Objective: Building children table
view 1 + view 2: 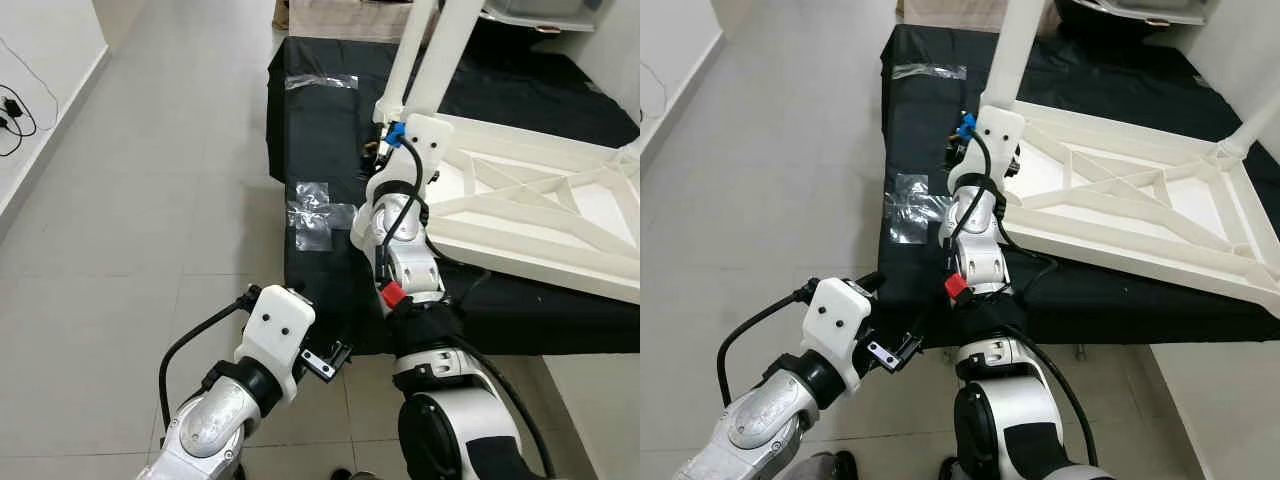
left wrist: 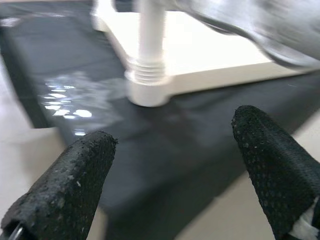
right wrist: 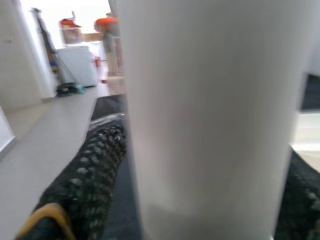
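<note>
One table leg point(image 3: 210, 115) between right gripper point(image 3: 200, 190) fingers

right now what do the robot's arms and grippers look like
Both arms are silver and white with black joints and black cables. The right arm carries a red tag and a blue clip. The left gripper has black, rough-textured fingers.

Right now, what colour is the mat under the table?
Black mat, clearest in the right eye view.
</note>
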Controlling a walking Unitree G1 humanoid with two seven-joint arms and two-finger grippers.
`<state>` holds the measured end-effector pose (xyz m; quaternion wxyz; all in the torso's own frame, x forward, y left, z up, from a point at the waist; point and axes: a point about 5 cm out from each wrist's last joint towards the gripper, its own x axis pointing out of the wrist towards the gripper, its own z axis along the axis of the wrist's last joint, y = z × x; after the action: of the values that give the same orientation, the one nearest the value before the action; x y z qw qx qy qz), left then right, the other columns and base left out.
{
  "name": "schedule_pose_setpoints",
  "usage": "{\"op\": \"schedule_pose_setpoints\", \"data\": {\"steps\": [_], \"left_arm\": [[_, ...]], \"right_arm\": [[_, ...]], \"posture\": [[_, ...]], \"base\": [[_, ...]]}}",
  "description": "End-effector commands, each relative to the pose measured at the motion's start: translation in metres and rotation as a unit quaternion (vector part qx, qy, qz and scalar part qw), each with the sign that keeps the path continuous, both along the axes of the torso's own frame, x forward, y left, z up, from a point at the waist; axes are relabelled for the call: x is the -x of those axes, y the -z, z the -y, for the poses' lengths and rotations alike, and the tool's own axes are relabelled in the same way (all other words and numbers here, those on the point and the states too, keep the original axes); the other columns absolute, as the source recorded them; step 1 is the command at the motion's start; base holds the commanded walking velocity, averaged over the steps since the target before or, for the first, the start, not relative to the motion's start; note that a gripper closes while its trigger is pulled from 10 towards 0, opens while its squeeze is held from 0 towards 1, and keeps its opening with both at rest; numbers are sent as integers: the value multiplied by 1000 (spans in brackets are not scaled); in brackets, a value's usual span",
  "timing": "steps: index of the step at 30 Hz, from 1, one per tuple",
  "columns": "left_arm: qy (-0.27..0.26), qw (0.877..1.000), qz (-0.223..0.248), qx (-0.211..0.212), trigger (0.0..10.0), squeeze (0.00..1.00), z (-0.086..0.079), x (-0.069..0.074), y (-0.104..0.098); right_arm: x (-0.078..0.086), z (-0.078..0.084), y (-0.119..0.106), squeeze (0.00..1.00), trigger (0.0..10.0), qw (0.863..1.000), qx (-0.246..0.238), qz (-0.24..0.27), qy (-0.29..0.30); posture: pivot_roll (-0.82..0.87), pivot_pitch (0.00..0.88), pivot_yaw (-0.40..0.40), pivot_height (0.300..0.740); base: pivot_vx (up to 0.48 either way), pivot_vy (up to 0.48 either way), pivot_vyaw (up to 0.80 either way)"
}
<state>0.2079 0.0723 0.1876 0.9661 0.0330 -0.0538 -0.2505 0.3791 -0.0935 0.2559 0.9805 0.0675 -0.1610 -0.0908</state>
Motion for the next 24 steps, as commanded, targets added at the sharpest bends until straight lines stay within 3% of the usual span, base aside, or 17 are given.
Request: {"op": "schedule_pose_setpoints", "data": {"steps": [1,4,11,20,24], "left_arm": [[-13,1000,2,-3,10000,0,-2,-1,1],[-22,1000,5,-4,10000,0,-4,-3,1],[-51,999,13,-8,10000,0,-13,-15,2],[-59,998,22,-9,10000,0,-17,-21,0],[-87,996,23,-3,10000,0,-24,-24,0]], "right_arm": [[2,1,1,0,10000,1000,7,8,0],[5,3,1,0,10000,1000,20,12,2],[41,18,36,0,10000,995,64,5,-69],[60,28,59,0,10000,992,87,-17,-92],[71,35,70,0,10000,990,99,-31,-96]], "posture": [[126,158,-89,740],[124,156,-89,740],[114,106,-77,740],[105,84,-72,740],[96,73,-69,740]], "base": [[0,0,0],[0,0,0],[0,0,0],[0,0,0],[0,0,0]]}}
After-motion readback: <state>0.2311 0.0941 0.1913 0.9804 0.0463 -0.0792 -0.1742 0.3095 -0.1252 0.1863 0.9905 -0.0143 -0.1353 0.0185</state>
